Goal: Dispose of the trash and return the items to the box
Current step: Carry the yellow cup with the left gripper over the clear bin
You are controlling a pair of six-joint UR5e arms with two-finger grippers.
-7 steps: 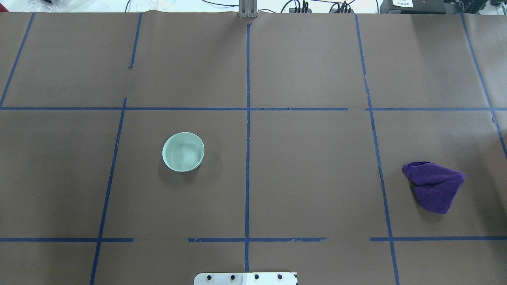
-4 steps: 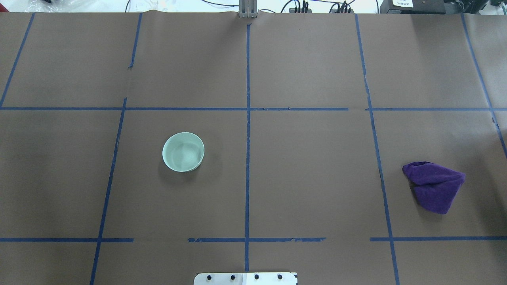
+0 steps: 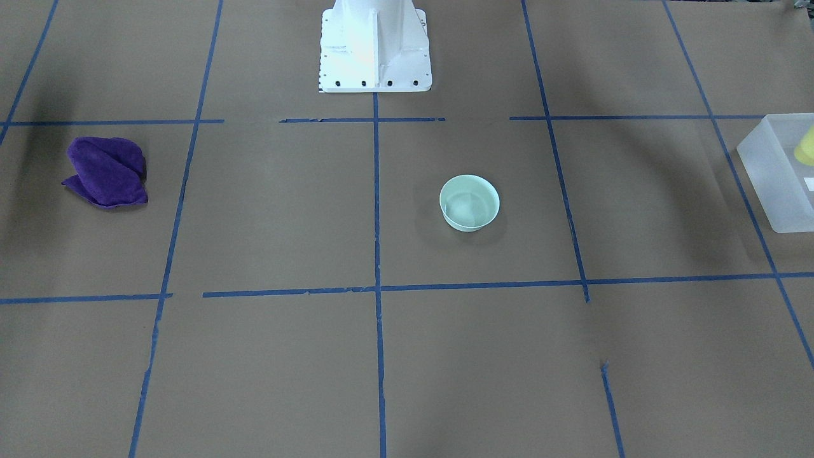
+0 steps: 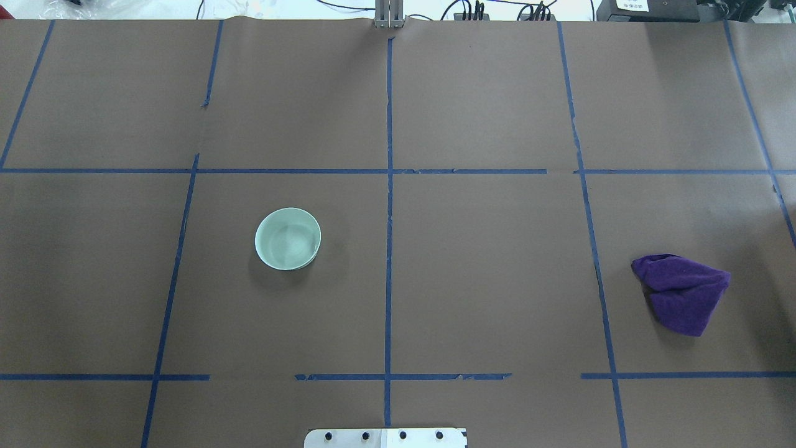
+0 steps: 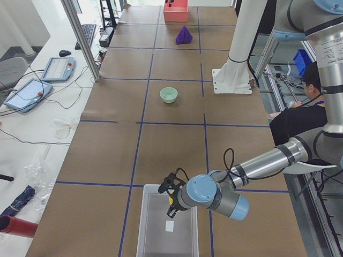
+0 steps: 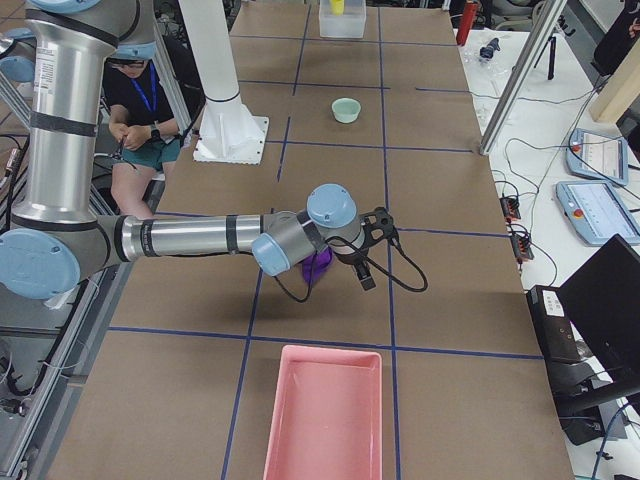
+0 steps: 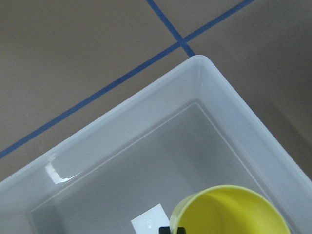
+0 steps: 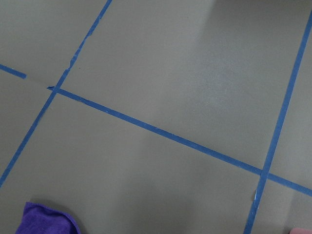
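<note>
The pale mint-green bowl [image 4: 288, 239] stands upright and alone on the brown table, left of centre; it also shows in the front view [image 3: 469, 203]. The frosted-white box [image 5: 161, 235] sits at the table's left end. My left gripper [image 5: 170, 208] hangs over it. The left wrist view shows the yellow cup [image 7: 234, 214] close up over the box's inside [image 7: 122, 126], with a black fingertip [image 7: 171, 229] at its rim. My right gripper [image 6: 365, 262] hovers above the purple cloth [image 6: 318, 266]; it is open.
The purple cloth [image 4: 682, 292] lies crumpled at the right. A pink tray [image 6: 325, 410] sits at the table's right end. The white robot base [image 3: 374, 48] stands at the near middle edge. A seated person [image 6: 140, 110] is behind the robot.
</note>
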